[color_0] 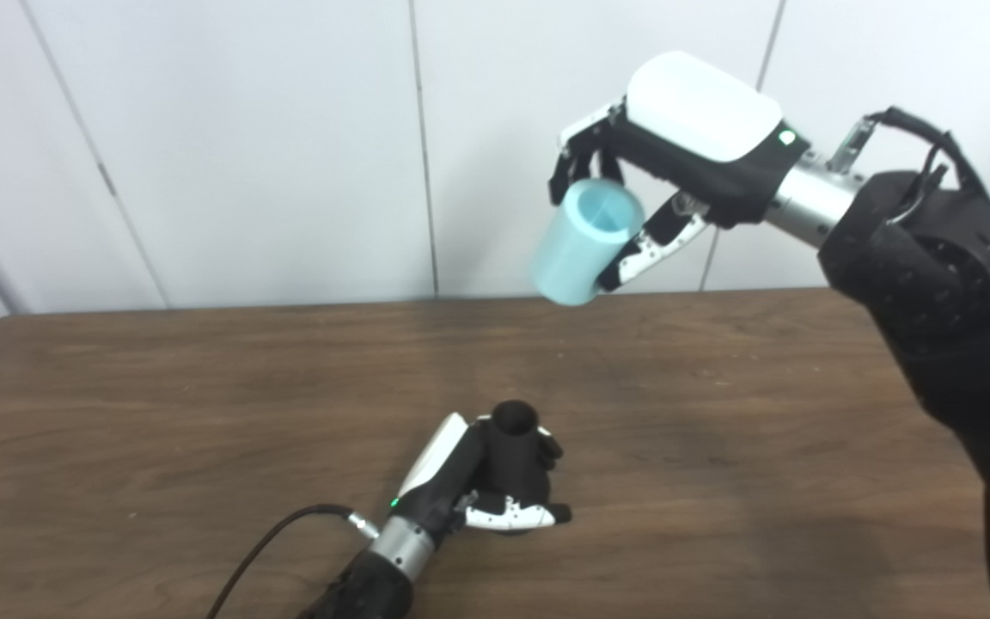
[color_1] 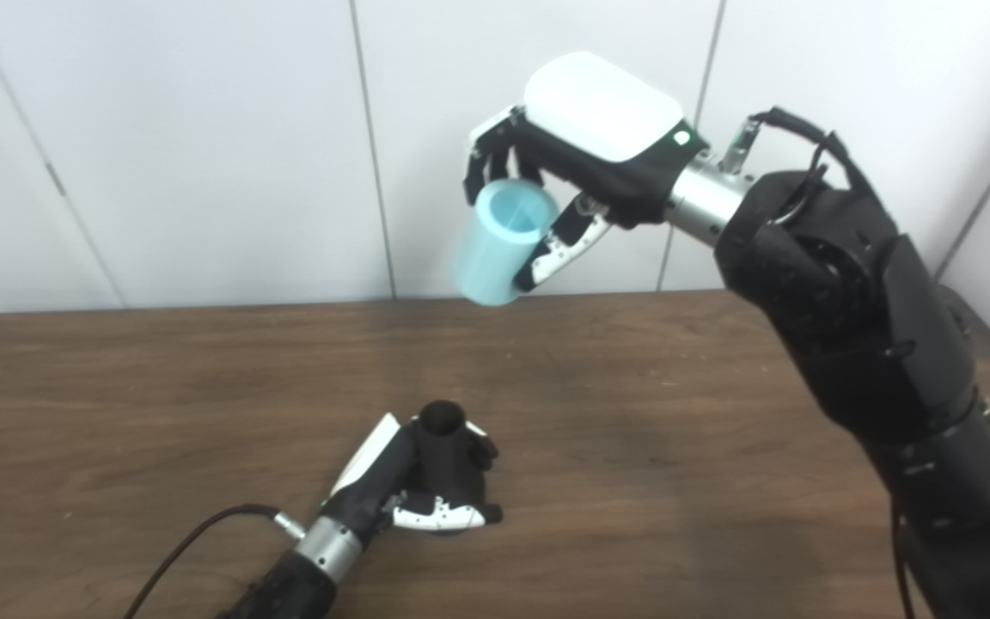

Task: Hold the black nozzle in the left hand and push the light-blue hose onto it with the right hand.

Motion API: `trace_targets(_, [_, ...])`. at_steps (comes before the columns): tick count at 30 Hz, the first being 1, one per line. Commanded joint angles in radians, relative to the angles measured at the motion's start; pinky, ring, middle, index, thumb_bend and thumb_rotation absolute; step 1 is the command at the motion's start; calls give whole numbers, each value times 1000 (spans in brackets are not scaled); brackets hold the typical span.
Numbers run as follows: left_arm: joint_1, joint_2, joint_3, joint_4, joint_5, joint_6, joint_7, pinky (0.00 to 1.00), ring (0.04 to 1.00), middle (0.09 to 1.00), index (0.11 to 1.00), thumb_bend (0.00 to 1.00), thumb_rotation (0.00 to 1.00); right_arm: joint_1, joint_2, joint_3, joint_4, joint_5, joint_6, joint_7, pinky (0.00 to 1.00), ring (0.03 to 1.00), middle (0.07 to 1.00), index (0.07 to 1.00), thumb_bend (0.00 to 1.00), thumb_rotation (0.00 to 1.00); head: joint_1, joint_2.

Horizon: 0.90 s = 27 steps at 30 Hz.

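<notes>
The black nozzle [color_0: 514,447] stands upright on the brown table, its narrow round top pointing up. My left hand [color_0: 478,486] is shut on it, fingers wrapped round its lower body. High above and to the right, my right hand [color_0: 675,163] is shut on the light-blue hose [color_0: 585,241], a short wide tube. The hose is tilted, its open upper end facing the camera and its lower end pointing down-left. A wide gap of air separates hose and nozzle.
The wooden table [color_0: 203,413] spreads to both sides, its far edge against a white panelled wall [color_0: 246,146]. A black cable [color_0: 263,546] trails from my left wrist toward the near edge. My bulky right forearm [color_0: 950,318] crosses the right side.
</notes>
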Motion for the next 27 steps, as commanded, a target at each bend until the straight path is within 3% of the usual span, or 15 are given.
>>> trace_targets(1, [42, -4, -35, 47, 31, 102, -66, 822, 575, 522, 466, 519, 0, -52, 21, -10, -67, 9, 16, 5, 112, 380, 497, 482, 517, 0, 8, 3])
trace_targets(4, [39, -9, -33, 50, 32, 97, -61, 819, 576, 519, 469, 519, 0, -23, 65, 8, -110, -5, 29, 23, 113, 335, 447, 514, 509, 0, 3, 1])
trace_targets(10, [46, -8, -30, 35, 32, 91, -61, 791, 530, 516, 471, 520, 0, 11, 95, 32, -119, -19, 10, 35, 132, 382, 496, 480, 517, 0, -6, 7])
trace_targets(16, [46, 4, -37, 14, 37, 108, -77, 846, 581, 523, 466, 519, 0, 37, 117, 37, -174, -36, 125, 121, 127, 386, 499, 483, 518, 0, -12, 18])
trace_targets(19, [46, 9, -41, 4, 36, 118, -84, 859, 590, 523, 464, 518, 0, 32, 114, 42, -176, -46, 145, 150, 125, 379, 500, 484, 517, 0, -16, 22])
trace_targets(21, [45, 10, -43, 0, 35, 123, -86, 862, 593, 527, 462, 518, 0, 30, 113, 43, -173, -50, 143, 160, 117, 331, 451, 522, 508, 0, -16, 22])
trace_targets(24, [44, 12, -45, -3, 34, 126, -89, 862, 597, 532, 458, 516, 0, 23, 113, 45, -168, -57, 129, 170, 118, 423, 405, 512, 514, 0, -15, 25])
trace_targets(27, [43, 14, -47, -4, 31, 125, -90, 862, 598, 533, 457, 516, 0, 10, 115, 49, -163, -66, 121, 180, 117, 441, 397, 508, 515, 0, -15, 26])
